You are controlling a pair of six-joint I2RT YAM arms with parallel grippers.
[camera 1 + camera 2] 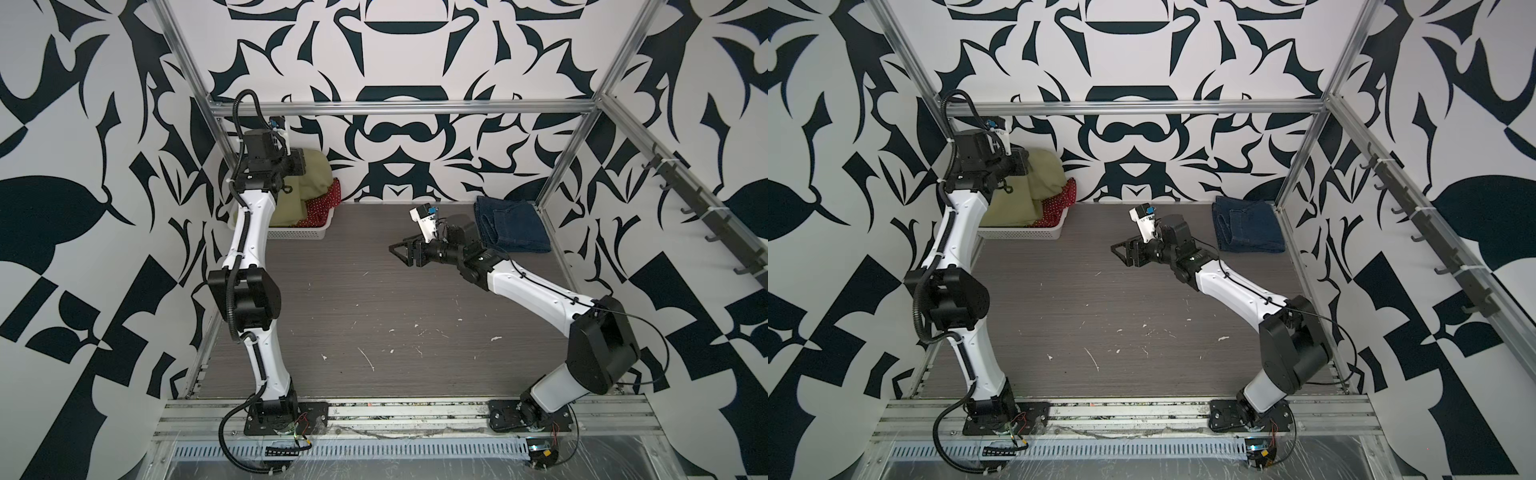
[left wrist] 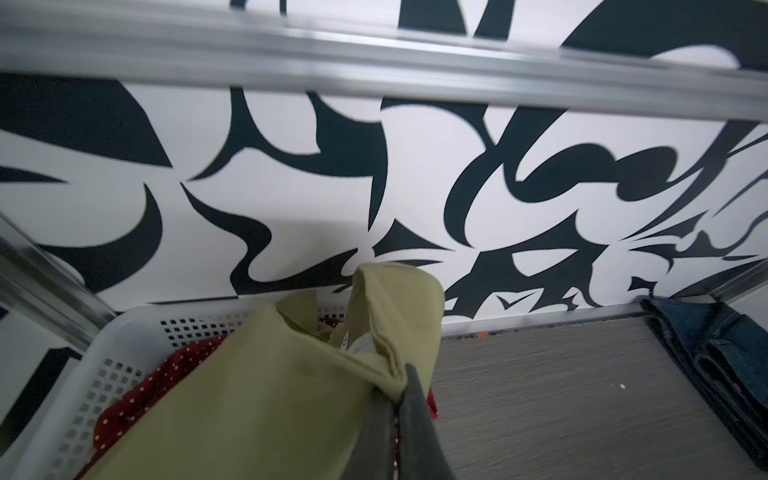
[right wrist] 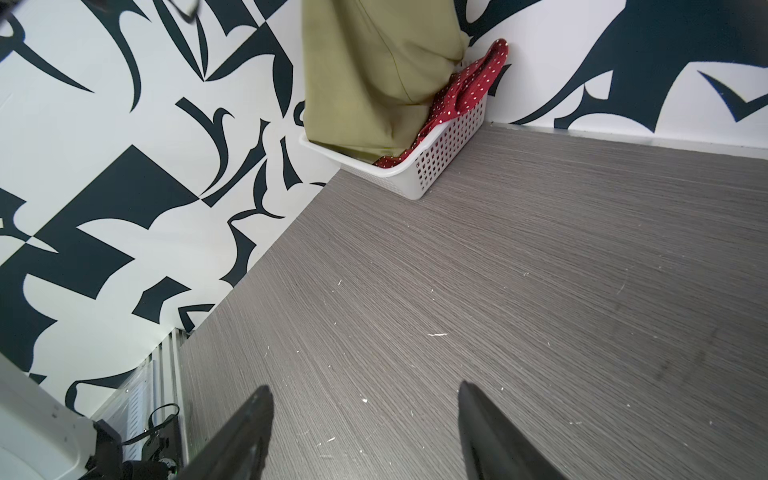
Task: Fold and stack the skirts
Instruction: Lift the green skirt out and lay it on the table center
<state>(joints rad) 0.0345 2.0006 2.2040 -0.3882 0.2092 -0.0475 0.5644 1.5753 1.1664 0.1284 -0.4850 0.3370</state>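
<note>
My left gripper [image 2: 401, 386] is shut on an edge of the olive-green skirt [image 2: 266, 395] and holds it up above the white basket [image 2: 104, 365] in the back left corner; in both top views the cloth [image 1: 309, 187] [image 1: 1034, 195] hangs from the gripper [image 1: 301, 164] into the basket. The red polka-dot skirt [image 1: 322, 208] [image 3: 469, 87] lies crumpled in the basket under it, one end draped over the rim. The dark blue denim skirt [image 1: 513, 224] [image 1: 1248, 226] lies folded at the back right. My right gripper [image 1: 398, 252] [image 3: 365, 390] hovers open and empty over mid-table.
The basket [image 1: 299, 235] stands against the back wall. Aluminium frame posts and a crossbar [image 1: 399, 109] ring the grey wood-grain tabletop [image 1: 374, 316]. A rail with hooks [image 1: 706, 216] runs along the right wall.
</note>
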